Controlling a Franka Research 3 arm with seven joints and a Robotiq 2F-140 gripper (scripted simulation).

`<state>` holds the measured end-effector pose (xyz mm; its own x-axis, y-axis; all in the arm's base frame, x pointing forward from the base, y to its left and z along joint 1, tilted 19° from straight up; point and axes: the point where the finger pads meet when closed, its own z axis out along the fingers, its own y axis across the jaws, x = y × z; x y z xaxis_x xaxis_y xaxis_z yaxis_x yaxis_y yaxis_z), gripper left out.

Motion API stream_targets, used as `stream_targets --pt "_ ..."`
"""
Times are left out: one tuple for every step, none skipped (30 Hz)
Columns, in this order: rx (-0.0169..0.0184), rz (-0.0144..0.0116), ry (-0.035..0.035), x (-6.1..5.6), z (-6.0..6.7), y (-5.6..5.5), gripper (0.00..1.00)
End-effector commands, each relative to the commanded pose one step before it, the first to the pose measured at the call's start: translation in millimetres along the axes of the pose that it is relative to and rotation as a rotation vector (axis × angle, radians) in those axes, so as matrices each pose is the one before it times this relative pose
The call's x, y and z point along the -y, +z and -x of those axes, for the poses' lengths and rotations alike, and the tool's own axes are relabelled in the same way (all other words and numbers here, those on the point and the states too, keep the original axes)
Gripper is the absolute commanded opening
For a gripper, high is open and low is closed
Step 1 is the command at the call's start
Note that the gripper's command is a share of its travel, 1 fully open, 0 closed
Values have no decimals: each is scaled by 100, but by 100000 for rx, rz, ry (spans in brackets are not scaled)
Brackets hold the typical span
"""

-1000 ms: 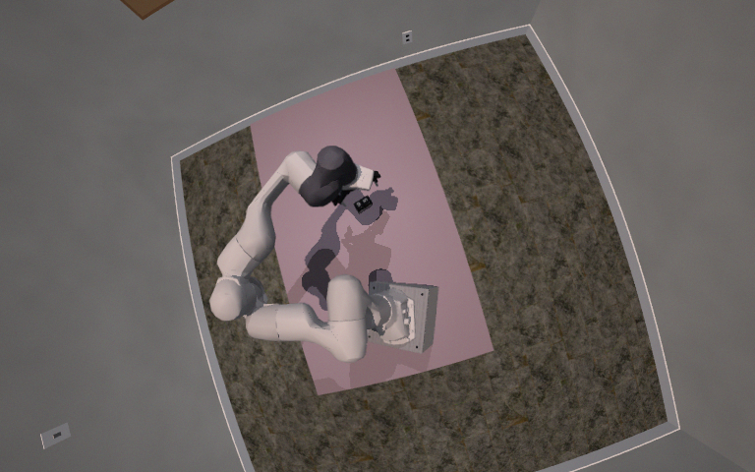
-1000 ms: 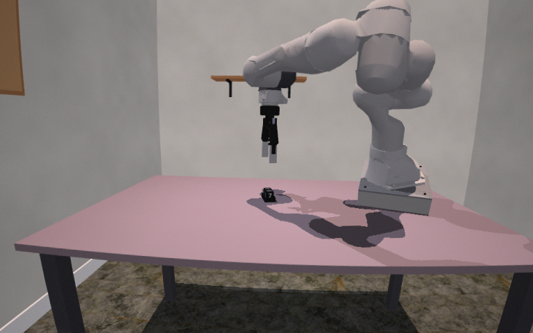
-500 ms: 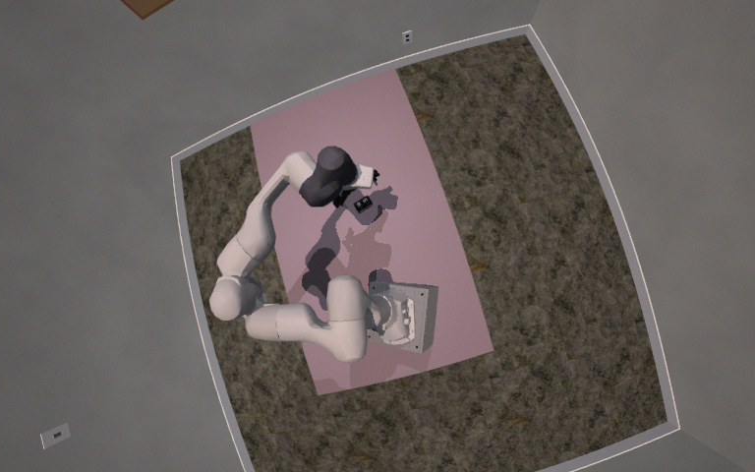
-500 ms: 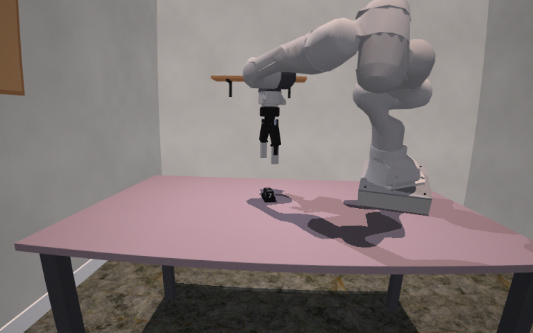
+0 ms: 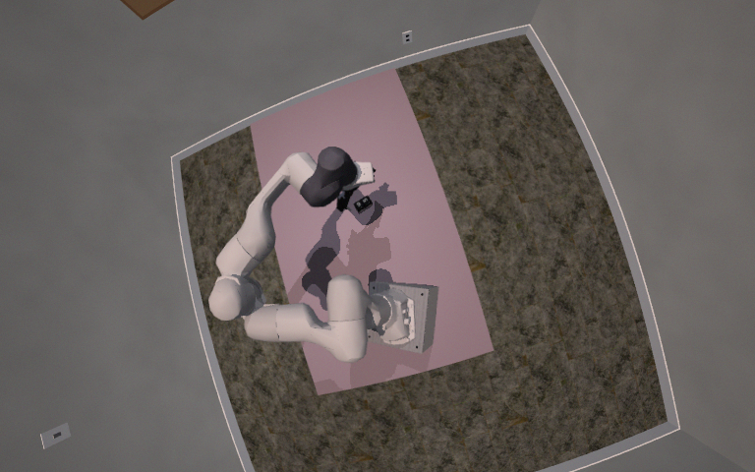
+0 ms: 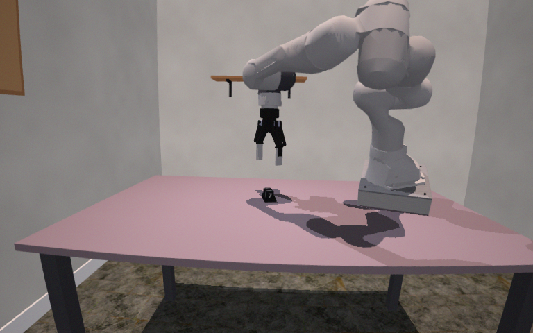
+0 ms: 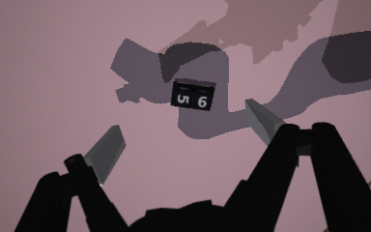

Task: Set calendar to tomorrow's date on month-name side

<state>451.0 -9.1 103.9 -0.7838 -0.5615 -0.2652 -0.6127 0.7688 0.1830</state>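
The tool [image 6: 268, 158] is held wide open and empty, well above the table [image 6: 145, 223]. The calendar [image 7: 192, 96] is seen below; top faces apparently read 5 and 6.

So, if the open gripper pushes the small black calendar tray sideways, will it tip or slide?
Probably slide: the calendar tray looks low and sits flat on the pink table. Its two number cubes seem loose, so they may shift. The gripper hangs open above it.
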Motion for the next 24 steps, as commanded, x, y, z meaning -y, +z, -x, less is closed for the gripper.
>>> stream_targets --pt "269 -269 -15759 93 -52 126 100" --pt "0 0 0 0 0 0 100" --pt "-8 5 -4332 1 5 95 100" --pt "-3 2 -1683 0 2 37 100" --pt "-3 2 -1639 0 2 36 100" --pt "0 0 -268 0 0 6 100" --pt "-4 3 -2782 0 3 61 100" --pt "-3 2 -1706 0 2 37 100" --pt "-2 2 -1583 0 2 35 100" --pt "-3 2 -1669 0 2 37 100" --pt "-2 2 -1583 0 2 35 100" --pt "-2 2 -1710 0 3 37 100" --pt "-2 2 -1626 0 2 36 100" --pt "-1 1 -1042 0 2 23 100" --pt "-3 3 -2181 0 3 48 100" --pt "-2 2 -1472 0 2 32 100" --pt "-2 2 -1771 0 3 39 100" --pt "0 0 0 0 0 0 100" --pt "0 0 0 0 0 0 100" --pt "-5 5 -4401 0 8 96 100" --pt "-2 2 -1680 0 3 37 100" --pt "-2 2 -1611 0 3 35 100" --pt "-1 1 -844 0 2 18 100" --pt "-3 3 -2357 0 5 51 100"
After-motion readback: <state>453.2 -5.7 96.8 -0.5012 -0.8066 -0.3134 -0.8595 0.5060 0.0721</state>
